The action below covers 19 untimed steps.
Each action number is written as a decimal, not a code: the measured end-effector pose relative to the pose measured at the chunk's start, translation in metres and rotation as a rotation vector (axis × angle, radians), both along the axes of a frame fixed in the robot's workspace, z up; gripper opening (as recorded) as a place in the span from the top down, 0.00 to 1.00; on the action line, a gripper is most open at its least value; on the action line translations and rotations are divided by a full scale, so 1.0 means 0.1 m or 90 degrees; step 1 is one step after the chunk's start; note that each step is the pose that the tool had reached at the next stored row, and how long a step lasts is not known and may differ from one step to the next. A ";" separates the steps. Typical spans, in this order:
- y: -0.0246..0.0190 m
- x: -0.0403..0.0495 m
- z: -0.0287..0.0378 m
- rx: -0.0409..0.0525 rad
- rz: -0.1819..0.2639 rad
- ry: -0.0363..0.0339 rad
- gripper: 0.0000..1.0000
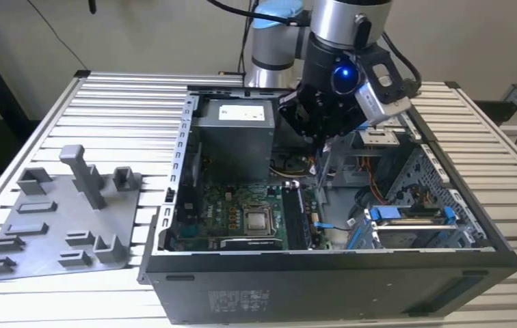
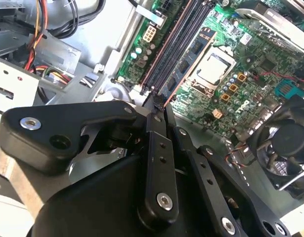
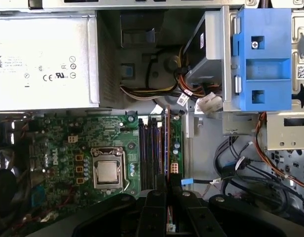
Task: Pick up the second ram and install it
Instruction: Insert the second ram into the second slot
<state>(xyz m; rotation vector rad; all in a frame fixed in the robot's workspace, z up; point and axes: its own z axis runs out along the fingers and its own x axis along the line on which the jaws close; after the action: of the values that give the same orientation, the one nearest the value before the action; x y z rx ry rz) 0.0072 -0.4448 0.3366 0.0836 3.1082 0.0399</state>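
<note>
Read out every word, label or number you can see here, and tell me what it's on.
None reads surely enough to quote.
Power supply label: print and marks, too small.
Motherboard: white markings, too small.
Drive cage sticker: code patch, unreadable.
Case panel sticker: pale print, too small.
Held in the gripper, the second ram: no print legible.

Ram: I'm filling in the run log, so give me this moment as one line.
pincer shut on ram | ram over slots | seated: cannot tell
</note>
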 end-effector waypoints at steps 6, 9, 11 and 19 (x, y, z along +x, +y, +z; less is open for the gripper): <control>0.000 0.000 -0.107 -0.0001 0.000 0.0000 0.86; 0.000 0.000 -0.162 0.0000 -0.001 0.0002 0.86; 0.000 -0.001 -0.196 0.0000 -0.003 0.0008 0.86; -0.013 -0.029 -0.340 0.0000 -0.004 0.0012 0.86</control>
<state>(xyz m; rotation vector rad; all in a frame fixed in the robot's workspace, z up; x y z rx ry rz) 0.0043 -0.4460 0.3027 0.0930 3.1097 0.0396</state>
